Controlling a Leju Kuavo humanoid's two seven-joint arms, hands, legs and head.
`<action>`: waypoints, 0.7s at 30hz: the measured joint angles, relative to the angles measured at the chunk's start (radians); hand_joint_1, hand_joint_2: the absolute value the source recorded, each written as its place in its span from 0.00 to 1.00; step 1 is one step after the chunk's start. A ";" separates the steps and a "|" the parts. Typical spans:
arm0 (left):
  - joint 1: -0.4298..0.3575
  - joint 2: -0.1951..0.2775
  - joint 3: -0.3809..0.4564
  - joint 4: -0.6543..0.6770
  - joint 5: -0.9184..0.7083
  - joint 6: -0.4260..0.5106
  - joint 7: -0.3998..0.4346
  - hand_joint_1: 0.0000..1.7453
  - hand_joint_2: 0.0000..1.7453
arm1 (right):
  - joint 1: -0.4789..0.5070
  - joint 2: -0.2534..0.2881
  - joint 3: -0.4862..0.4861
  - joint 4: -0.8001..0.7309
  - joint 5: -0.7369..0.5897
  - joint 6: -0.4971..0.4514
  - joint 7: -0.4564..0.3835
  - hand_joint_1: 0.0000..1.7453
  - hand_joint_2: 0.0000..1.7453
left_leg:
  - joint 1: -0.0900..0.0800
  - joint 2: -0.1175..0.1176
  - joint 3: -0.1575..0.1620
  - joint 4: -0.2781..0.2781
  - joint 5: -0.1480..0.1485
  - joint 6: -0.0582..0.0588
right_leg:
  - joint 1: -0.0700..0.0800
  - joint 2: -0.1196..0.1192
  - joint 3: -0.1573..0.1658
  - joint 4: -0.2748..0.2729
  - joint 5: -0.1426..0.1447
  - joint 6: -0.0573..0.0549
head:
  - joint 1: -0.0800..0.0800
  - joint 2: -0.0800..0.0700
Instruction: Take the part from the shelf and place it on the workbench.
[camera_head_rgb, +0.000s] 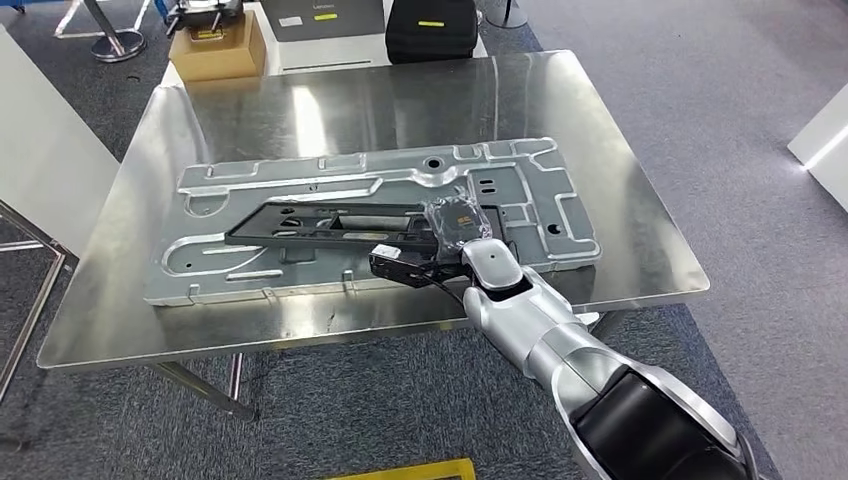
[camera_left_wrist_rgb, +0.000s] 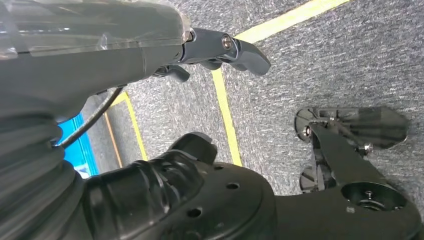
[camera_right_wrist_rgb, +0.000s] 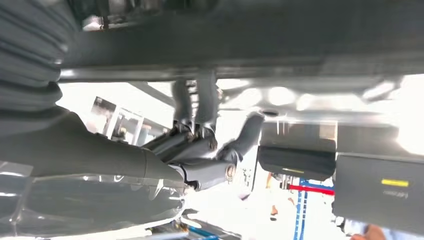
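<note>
The part, a long black frame (camera_head_rgb: 330, 225), lies flat on a large grey stamped plate (camera_head_rgb: 250, 180) on the steel workbench (camera_head_rgb: 620, 180). My right hand (camera_head_rgb: 440, 250) is over the plate at the frame's right end, its fingers (camera_head_rgb: 398, 268) over the frame. In the right wrist view that hand (camera_right_wrist_rgb: 200, 150) has its fingers spread against a dark surface, with nothing in its grasp. My left hand (camera_left_wrist_rgb: 215, 50) hangs over the carpet floor, fingers loose and empty.
Behind the bench stand a cardboard box (camera_head_rgb: 215, 45) and a black case (camera_head_rgb: 430, 28). A white panel (camera_head_rgb: 40, 150) runs along the bench's left side, and a white object (camera_head_rgb: 825, 140) sits at the far right. Yellow tape (camera_head_rgb: 410, 470) marks the floor near me.
</note>
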 joint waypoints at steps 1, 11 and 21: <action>0.000 0.000 0.002 0.000 0.002 0.000 -0.001 0.00 0.00 | -0.001 0.000 0.000 0.000 -0.006 0.000 0.000 0.00 0.00 | 0.001 0.000 -0.025 0.056 -0.031 -0.003 | 0.000 0.000 0.001 -0.002 0.001 -0.004 | 0.000 0.000; 0.001 0.009 0.029 0.000 0.016 0.000 -0.019 0.00 0.00 | -0.001 -0.004 -0.003 -0.001 -0.028 0.002 0.003 0.00 0.00 | -0.007 -0.003 0.036 -0.053 0.027 0.012 | 0.009 0.005 -0.004 0.009 0.000 0.012 | 0.000 0.000; 0.004 0.012 0.046 0.000 0.018 0.001 -0.023 0.00 0.00 | -0.003 -0.020 -0.009 0.002 -0.040 0.003 0.019 0.00 0.00 | 0.000 0.000 0.033 -0.063 0.042 0.042 | 0.002 0.003 -0.118 0.259 -0.104 0.043 | 0.001 0.000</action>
